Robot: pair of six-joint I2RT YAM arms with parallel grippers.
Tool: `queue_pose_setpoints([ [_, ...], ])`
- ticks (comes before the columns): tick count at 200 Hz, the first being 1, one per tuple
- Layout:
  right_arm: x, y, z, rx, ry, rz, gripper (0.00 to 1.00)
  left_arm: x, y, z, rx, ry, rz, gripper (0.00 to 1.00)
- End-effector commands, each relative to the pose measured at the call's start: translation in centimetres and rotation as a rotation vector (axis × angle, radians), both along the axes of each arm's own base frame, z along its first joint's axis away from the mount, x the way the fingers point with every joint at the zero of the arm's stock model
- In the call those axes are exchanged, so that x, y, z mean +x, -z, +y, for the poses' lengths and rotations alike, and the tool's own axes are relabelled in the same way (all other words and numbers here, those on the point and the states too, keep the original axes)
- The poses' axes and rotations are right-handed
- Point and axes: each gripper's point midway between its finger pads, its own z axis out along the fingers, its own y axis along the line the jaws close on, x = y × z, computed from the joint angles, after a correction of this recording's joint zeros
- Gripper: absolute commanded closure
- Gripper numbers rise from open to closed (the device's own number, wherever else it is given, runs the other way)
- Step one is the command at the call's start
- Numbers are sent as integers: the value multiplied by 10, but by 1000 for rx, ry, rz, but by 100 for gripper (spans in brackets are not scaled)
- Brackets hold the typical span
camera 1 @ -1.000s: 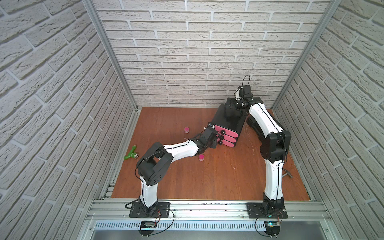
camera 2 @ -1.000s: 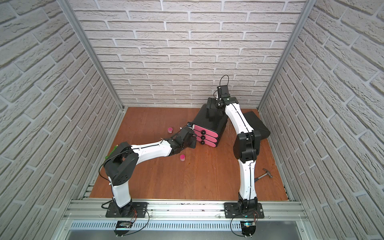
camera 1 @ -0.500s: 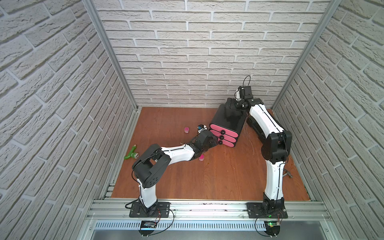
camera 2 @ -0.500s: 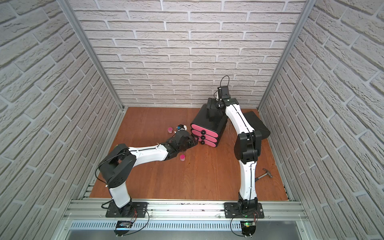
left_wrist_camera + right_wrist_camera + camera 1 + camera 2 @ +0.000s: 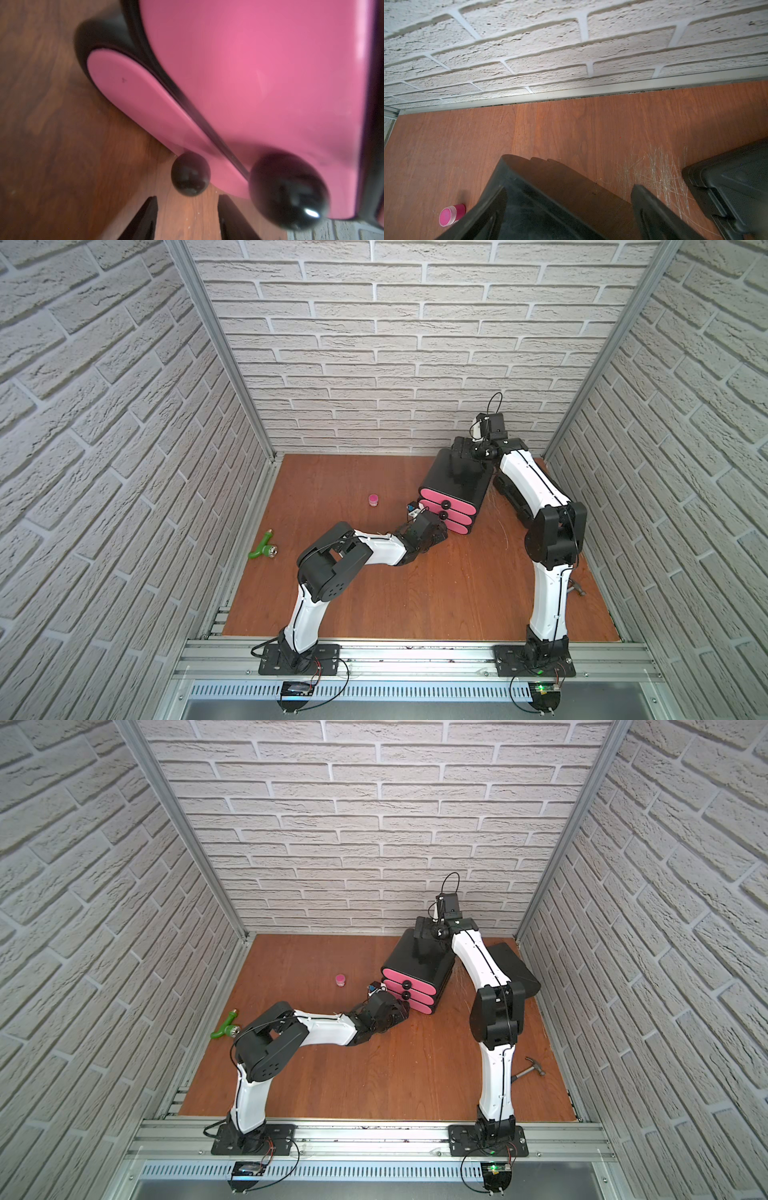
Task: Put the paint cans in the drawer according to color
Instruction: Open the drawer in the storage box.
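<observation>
One pink paint can (image 5: 373,499) stands alone on the wooden board (image 5: 374,605), lid up, well to the left of the drawer cabinet (image 5: 457,479) and clear of both arms. The right wrist view catches it too, off past the cabinet's edge. The cabinet sits near the back wall at an angle, its three pink fronts stacked and turned toward the left arm. Down low at those fronts is the left gripper (image 5: 187,199). Its two black fingers (image 5: 145,218) are partly spread with only bare wood between them, holding nothing. The lowest drawer's round knob (image 5: 190,173) sits just ahead of the gap, and the middle knob (image 5: 288,191) looms beside it. At the cabinet's rear, the right gripper (image 5: 463,454) rests on the top back edge, jaws spread wide with the black body between them; whether they squeeze it cannot be told. Behind the right arm, a flat black case (image 5: 513,967) lies just beside the cabinet. A green tool (image 5: 262,549) lies by the left edge and a hammer (image 5: 530,1071) near the right edge, both well away from the cabinet.
</observation>
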Motion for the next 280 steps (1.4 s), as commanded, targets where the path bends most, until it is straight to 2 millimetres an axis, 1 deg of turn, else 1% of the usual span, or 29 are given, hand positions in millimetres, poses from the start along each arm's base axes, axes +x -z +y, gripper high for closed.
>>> queue_pose_setpoints([
  [1, -51, 55, 7, 27, -13, 277, 2, 14, -7, -6, -9, -7, -49, 48],
  [27, -52, 54, 6, 19, -14, 276, 2, 19, 1, -6, -3, -8, -51, 49],
  [51, -51, 53, 6, 18, -13, 272, 2, 23, 2, -8, 3, 9, -70, 51],
  [69, -51, 53, 5, 15, -13, 274, 2, 27, 4, -8, 1, 9, -82, 52],
  [109, -55, 59, 4, -4, -21, 291, 2, 36, -2, -19, -6, 63, -136, 54],
  [144, -57, 60, 3, -17, -27, 298, 2, 40, -1, -20, -10, 65, -149, 59],
  [179, -58, 65, 1, -28, -29, 307, 2, 36, 1, -15, 25, 73, -148, 60],
  [193, -57, 64, 2, -23, -31, 305, 2, 34, 1, -10, 20, 64, -149, 59],
  [212, -57, 62, 2, -20, -31, 301, 2, 33, -3, -2, -6, 52, -161, 52],
  [238, -57, 60, 1, -23, -31, 296, 2, 36, -17, 7, -48, 52, -204, 45],
  [254, -57, 60, -1, -23, -28, 299, 2, 39, -23, 9, -66, 74, -230, 45],
  [280, -59, 59, -2, -26, -26, 301, 2, 42, -26, 11, -62, 122, -245, 48],
])
